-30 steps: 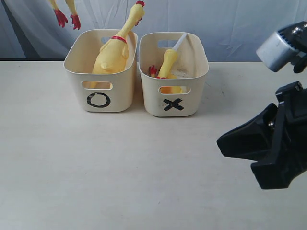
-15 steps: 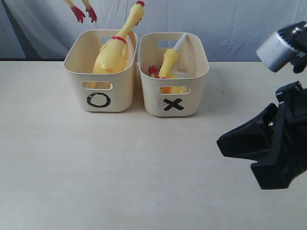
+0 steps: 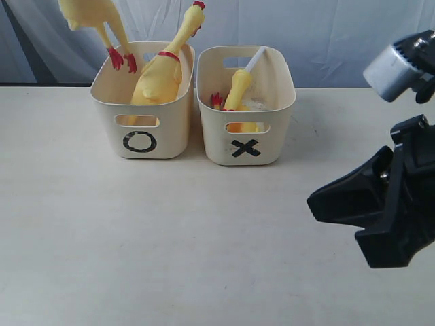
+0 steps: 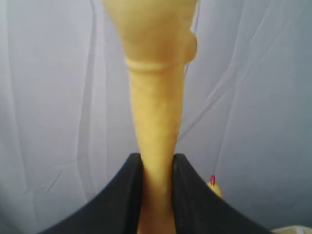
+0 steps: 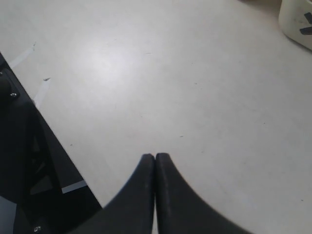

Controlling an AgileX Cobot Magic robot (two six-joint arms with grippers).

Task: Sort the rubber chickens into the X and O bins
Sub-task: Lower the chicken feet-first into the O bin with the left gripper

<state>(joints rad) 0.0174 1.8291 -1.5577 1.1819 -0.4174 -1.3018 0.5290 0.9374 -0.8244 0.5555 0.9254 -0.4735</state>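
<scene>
A yellow rubber chicken (image 3: pixel 95 20) hangs at the top left, its red feet (image 3: pixel 121 60) dipping just inside the O bin (image 3: pixel 141 141). My left gripper (image 4: pixel 156 163) is shut on that chicken's neck (image 4: pixel 156 122); the gripper itself is out of the exterior view. Another chicken (image 3: pixel 163 68) leans in the O bin with its head above the rim. The X bin (image 3: pixel 246 146) holds the smaller chicken (image 3: pixel 238 88) with the white tube. My right gripper (image 5: pixel 155 160) is shut with nothing in it, high over the table (image 3: pixel 170 238) at the right (image 3: pixel 319 200).
A wrinkled white cloth (image 3: pixel 326 34) hangs behind the bins. A corner of the X bin (image 5: pixel 297 24) shows in the right wrist view. The table's edge and a dark frame (image 5: pixel 29 161) lie beside my right gripper.
The held chicken has come down and to the right, from only its feet showing at the top edge to its feet reaching the O bin's rim. The right arm has not moved.
</scene>
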